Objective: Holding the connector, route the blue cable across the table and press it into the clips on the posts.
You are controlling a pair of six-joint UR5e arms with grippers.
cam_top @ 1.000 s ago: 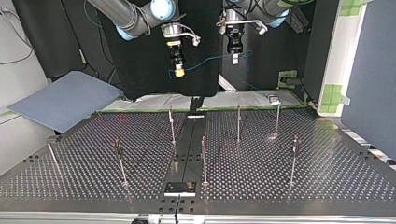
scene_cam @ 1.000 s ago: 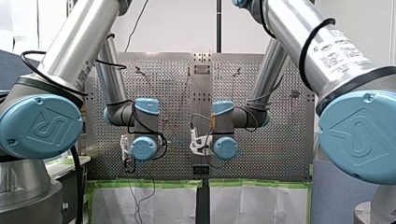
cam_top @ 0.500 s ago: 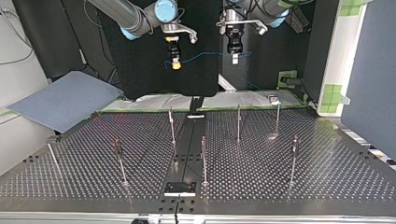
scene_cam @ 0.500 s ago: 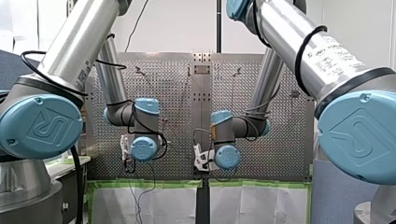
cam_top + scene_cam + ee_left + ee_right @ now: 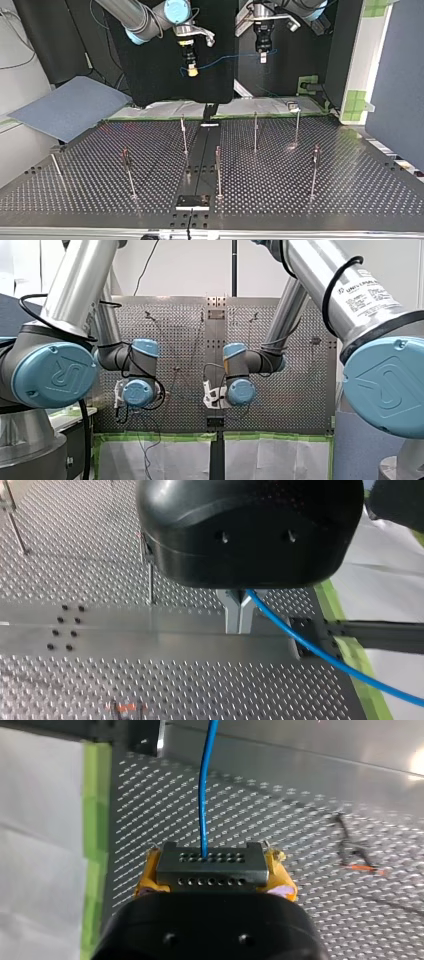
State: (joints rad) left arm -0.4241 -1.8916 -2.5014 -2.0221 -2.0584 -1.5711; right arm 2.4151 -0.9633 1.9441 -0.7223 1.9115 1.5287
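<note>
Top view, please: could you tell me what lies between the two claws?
The blue cable, strung through the air from my right claw, which holds the connector, to my left claw; the top view shows it.

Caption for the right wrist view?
Right hand clamps the grey connector between yellow pads; blue cable runs ahead over the perforated table.

White wall point(image 5: 190, 265) past the perforated metal tabletop point(image 5: 310, 195). In the top view: black backdrop point(image 5: 155, 80) at the far side, blue-grey partition point(image 5: 400, 75) right, slanted grey-blue board point(image 5: 70, 107) left. White sheeting point(image 5: 270, 106) edged with green tape point(image 5: 357, 100).
</note>
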